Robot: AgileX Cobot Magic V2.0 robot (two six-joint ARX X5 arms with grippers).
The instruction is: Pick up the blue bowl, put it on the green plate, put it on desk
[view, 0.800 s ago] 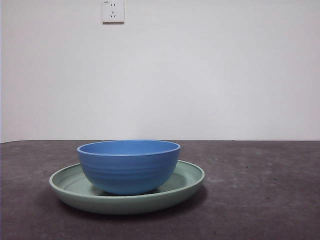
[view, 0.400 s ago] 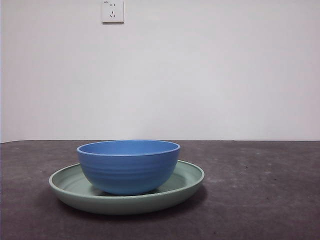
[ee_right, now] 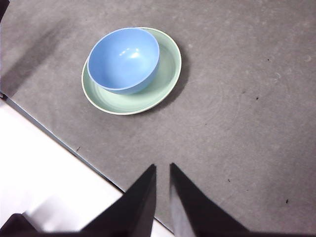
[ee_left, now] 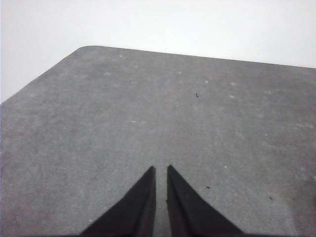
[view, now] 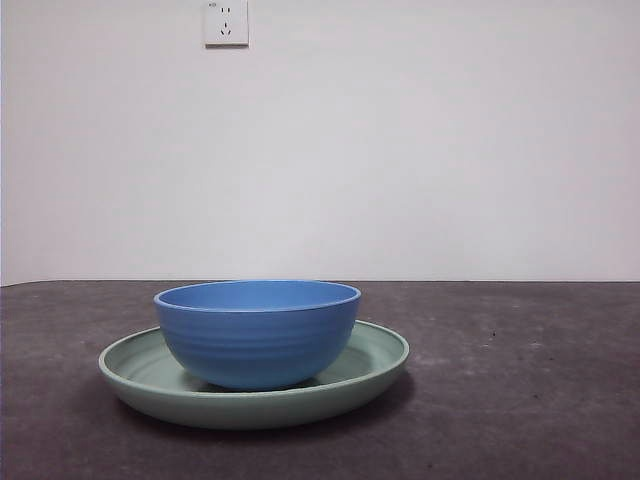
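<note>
Bowl [view: 257, 335] seated on plate [view: 370, 372], lower left of front frame, on desk [view: 520, 400]. Left claw [ee_left: 160, 170] and right claw [ee_right: 162, 168] nearly shut, empty, well apart. Next, probably: lifting bowl onto desk.

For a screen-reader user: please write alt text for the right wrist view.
A blue bowl sits inside a green plate on a grey desk, off-centre on the plate. The right gripper hangs apart from them, jaws nearly together.
</note>
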